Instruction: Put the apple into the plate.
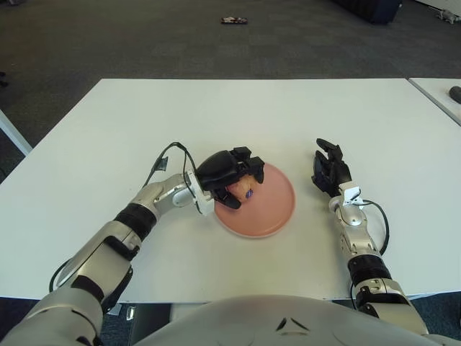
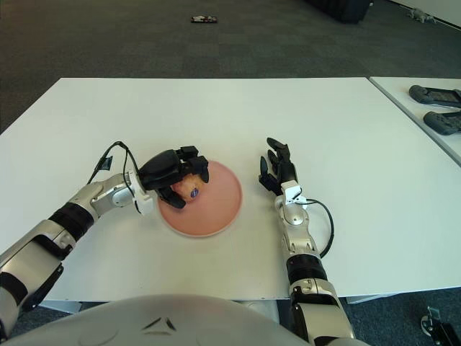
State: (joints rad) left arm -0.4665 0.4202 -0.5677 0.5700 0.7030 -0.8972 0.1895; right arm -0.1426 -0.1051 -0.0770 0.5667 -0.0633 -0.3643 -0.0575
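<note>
Fingers (image 1: 248, 163) of left hand (image 1: 227, 171) curl around apple (image 1: 245, 190) over plate (image 1: 277, 213).

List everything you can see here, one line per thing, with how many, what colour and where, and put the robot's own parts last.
apple: one, reddish-yellow with a small sticker, over the left part of the plate, inside the left hand's fingers
plate: one, pink, round, on the table near its front middle
table: one, white, fills most of the view
second table: one, white, at the right edge
dark devices: two, black, on the second table
small dark object: one, on the grey carpet beyond the table
left hand: one, black, fingers curled around the apple at the plate's left edge
right hand: one, black, to the right of the plate, holding nothing
</note>
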